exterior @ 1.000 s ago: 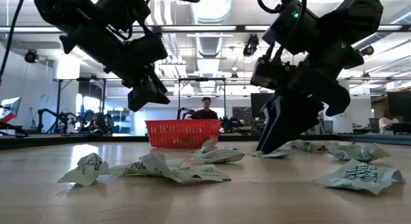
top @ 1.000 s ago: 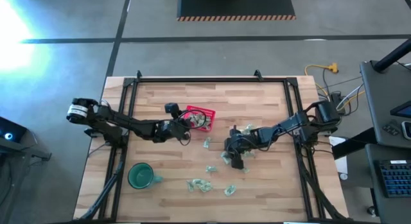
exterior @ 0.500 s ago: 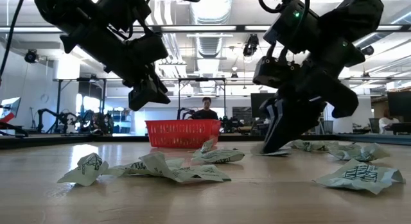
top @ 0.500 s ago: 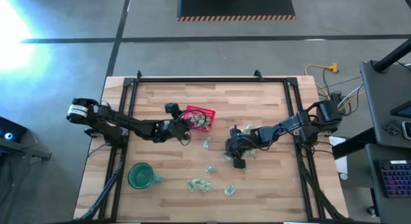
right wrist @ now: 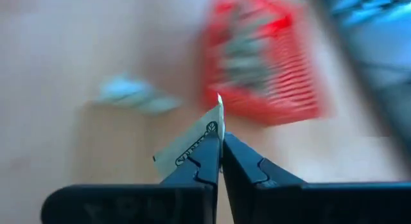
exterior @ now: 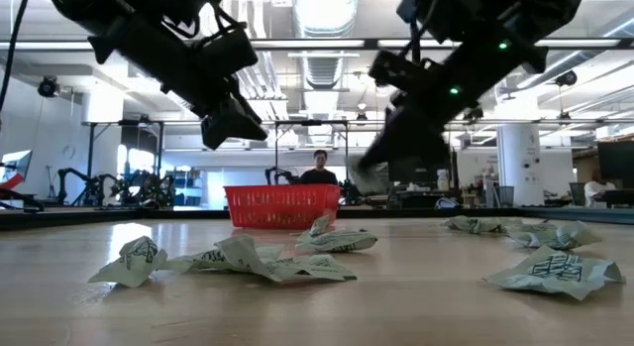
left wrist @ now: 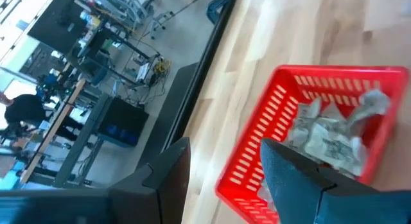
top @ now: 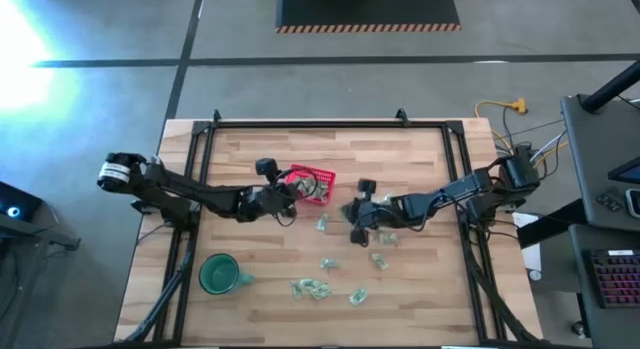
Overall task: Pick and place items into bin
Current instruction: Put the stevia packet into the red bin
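— Now, where are you with it?

— My right gripper [right wrist: 220,153] is pinched on one wrapped item [right wrist: 192,145], raised over the wooden table [top: 400,154] at frame centre, just right of the red bin [top: 312,183]. My left gripper [top: 287,196] waits with fingers apart at the bin's left edge.

— How do you finish well?

— I'd carry it fully over the rim before letting go; the piece is light and could flutter out. Other items [top: 310,287] lie lower centre. Behind, a workshop, and a person beyond the bin.
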